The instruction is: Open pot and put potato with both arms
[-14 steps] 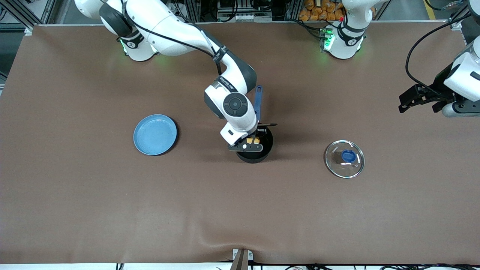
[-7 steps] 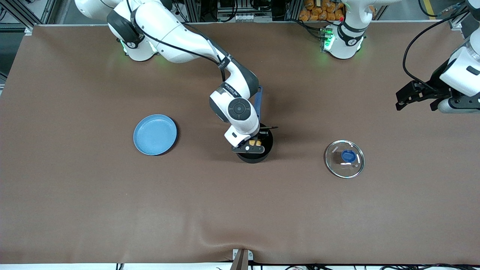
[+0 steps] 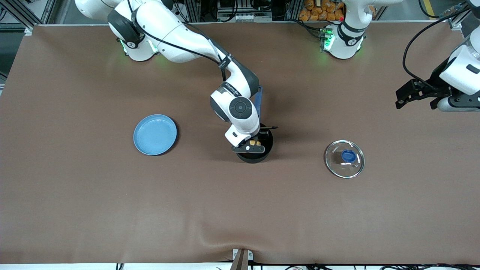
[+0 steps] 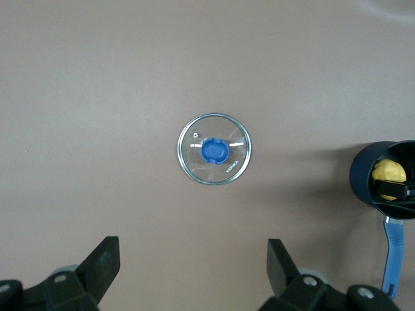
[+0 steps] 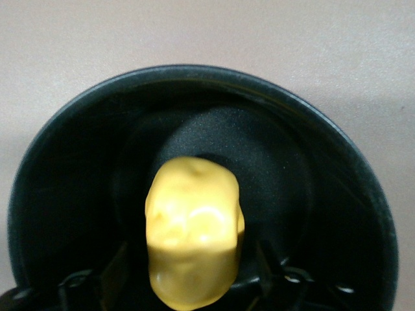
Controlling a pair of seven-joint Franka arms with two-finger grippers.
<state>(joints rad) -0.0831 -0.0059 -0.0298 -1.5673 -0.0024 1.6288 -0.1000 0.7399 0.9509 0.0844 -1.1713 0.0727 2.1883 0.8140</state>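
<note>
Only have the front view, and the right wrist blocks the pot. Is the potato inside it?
Observer: Yes. In the right wrist view the potato sits inside the pot, below the rim.
Operator: Is the right gripper clamped on it?
Observer: It looks not. The right gripper is down in the pot, with a dark gap between its jaws and the potato on each side.
Operator: Left gripper carrying anything?
Observer: No. The left gripper waits with jaws wide open and nothing between them.
</note>
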